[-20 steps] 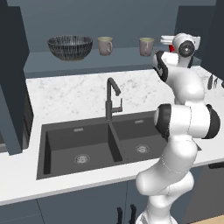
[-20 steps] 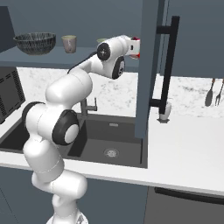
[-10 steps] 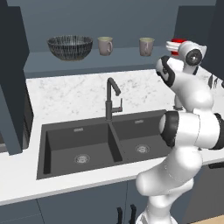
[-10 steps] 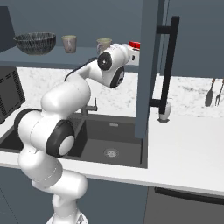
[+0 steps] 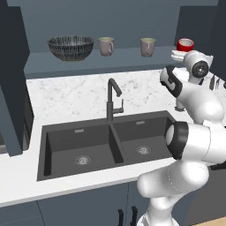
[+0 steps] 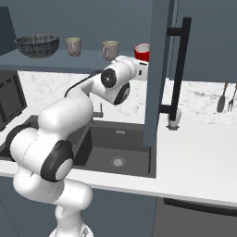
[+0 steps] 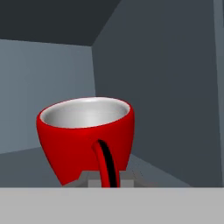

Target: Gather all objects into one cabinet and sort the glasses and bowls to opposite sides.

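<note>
Now red cup (image 7: 85, 135) inside cabinet (image 5: 123, 57), gripper (image 7: 105, 181) clamped

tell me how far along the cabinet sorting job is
Mostly done: the bowl sits at the shelf's left end, with two mugs further right. In hand: the gripper is shut on the red cup at the right end. Left: release it and withdraw.

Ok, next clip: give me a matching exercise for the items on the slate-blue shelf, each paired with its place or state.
Things:
1. dark striped bowl
2. beige mug with its handle showing
3. second beige mug
4. glossy red cup

Places or states:
A. shut in the gripper by its handle
B. far left of the shelf
C. right beside the bowl
D. between the other mug and the red cup

Pairs: 1-B, 2-C, 3-D, 4-A
</note>
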### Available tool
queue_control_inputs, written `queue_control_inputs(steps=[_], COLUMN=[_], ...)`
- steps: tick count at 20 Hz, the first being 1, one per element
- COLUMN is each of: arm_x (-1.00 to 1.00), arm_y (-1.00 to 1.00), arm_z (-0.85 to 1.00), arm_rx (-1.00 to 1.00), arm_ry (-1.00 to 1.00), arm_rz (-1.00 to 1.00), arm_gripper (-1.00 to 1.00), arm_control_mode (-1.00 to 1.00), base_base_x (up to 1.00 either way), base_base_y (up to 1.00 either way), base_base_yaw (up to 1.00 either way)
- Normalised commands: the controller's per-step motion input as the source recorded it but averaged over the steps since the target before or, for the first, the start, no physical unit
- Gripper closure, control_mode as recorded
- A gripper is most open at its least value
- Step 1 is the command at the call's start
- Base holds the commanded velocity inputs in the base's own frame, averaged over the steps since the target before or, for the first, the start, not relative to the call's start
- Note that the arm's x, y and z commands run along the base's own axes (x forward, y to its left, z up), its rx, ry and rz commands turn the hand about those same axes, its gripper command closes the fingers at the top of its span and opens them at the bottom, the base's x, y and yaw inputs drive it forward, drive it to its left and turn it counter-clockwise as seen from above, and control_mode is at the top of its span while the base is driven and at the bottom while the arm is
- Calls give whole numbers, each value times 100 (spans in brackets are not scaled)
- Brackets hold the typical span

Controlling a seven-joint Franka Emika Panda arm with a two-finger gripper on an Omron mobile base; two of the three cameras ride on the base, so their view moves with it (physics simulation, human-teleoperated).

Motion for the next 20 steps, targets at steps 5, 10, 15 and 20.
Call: queue_control_inputs(steps=[5, 10, 15, 20], arm_x=[5, 32, 34, 6], arm_y=[0, 5, 14, 1], arm_z=[2, 17, 14, 0], arm_rx=[0, 0, 0, 0], arm_ry=[2, 10, 16, 9], arm_rz=[0, 0, 0, 0], arm_gripper=[100, 100, 100, 100], arm_control_mode=[-100, -100, -100, -100], base_base_x=[0, 0, 0, 0], base_base_y=[0, 0, 0, 0], base_base_yaw=[0, 0, 0, 0])
